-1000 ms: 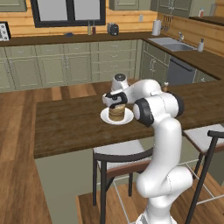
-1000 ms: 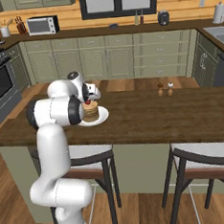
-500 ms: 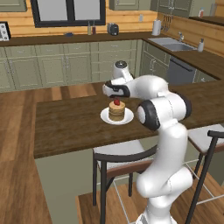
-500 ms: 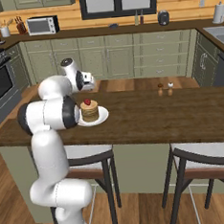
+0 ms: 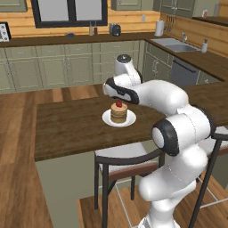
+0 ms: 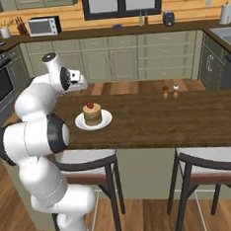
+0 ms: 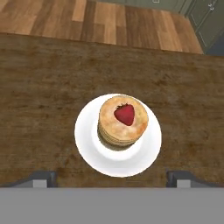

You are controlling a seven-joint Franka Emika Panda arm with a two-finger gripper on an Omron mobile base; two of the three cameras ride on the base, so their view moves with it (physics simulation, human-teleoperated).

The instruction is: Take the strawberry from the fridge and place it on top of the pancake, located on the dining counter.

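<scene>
Strawberry point(image 7: 124, 114) sits on top of the pancake point(image 7: 123, 122), straight below my claw point(image 7: 111, 178), whose fingers point(image 7: 38, 179) stand wide apart and empty, cut off by the frame edge. Around the stack I see its white plate point(image 7: 87, 144); beyond, the dining counter point(image 7: 39, 74).

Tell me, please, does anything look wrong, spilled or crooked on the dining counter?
Nothing stands out. The strawberry lies on top of the pancake, a little off centre, and the stack sits upright on its white plate on the dining counter.
</scene>
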